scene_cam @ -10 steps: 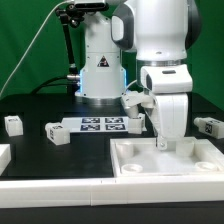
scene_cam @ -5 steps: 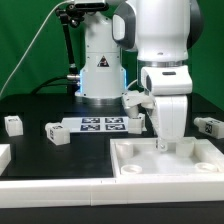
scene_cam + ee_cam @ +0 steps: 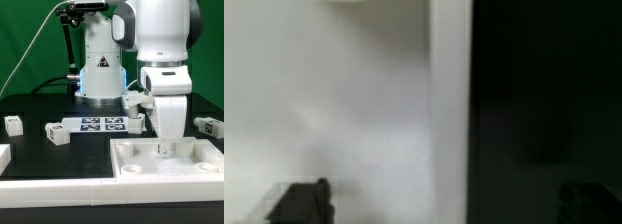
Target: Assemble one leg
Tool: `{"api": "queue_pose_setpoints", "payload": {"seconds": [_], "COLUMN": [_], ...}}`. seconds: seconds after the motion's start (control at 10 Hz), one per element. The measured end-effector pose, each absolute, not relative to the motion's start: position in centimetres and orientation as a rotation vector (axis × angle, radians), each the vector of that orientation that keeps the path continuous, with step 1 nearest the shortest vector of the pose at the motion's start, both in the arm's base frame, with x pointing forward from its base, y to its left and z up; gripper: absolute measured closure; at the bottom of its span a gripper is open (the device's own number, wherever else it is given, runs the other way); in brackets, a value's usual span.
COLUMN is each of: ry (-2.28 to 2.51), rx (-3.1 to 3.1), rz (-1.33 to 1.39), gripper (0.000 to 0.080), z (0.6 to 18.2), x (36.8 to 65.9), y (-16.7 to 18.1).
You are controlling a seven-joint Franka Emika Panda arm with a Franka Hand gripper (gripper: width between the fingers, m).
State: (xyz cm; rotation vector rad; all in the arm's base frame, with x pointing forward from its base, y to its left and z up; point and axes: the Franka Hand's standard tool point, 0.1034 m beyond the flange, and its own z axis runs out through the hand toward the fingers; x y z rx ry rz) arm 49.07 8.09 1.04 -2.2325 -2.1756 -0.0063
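My gripper [image 3: 165,148] points straight down over the far part of the large white tabletop [image 3: 140,165] at the exterior view's right, its fingertips at or just above the surface. In the wrist view the two dark fingers [image 3: 299,202] stand far apart, so the gripper [image 3: 445,203] is open, with only the tabletop's white surface [image 3: 349,110] and its edge against the black table between them. Several small white legs with tags lie loose: one [image 3: 13,124] at the far left, one [image 3: 57,134] beside the marker board, one [image 3: 133,102] by the arm's base, one [image 3: 208,126] at the right.
The marker board [image 3: 100,124] lies flat in front of the arm's base [image 3: 102,75]. A white part [image 3: 3,155] shows at the left edge. A black stand [image 3: 66,50] rises behind on the left.
The gripper's fingertips sit very slightly lower at the tabletop than before. The loose legs and the tabletop have not moved.
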Motion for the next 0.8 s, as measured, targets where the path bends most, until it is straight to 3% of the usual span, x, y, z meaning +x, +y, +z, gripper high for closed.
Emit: {"api": "queue_pose_setpoints", "payload": {"seconds": [0.3,0.8], "ry": [-2.158,-1.967], "rx": [-2.254,-2.483], "rz": [-0.011,-0.077], "gripper": [0.0153,0.0151], "z": [1.3,6.8], "x": [49.1,47.6], "y": [8.2,10.6]}}
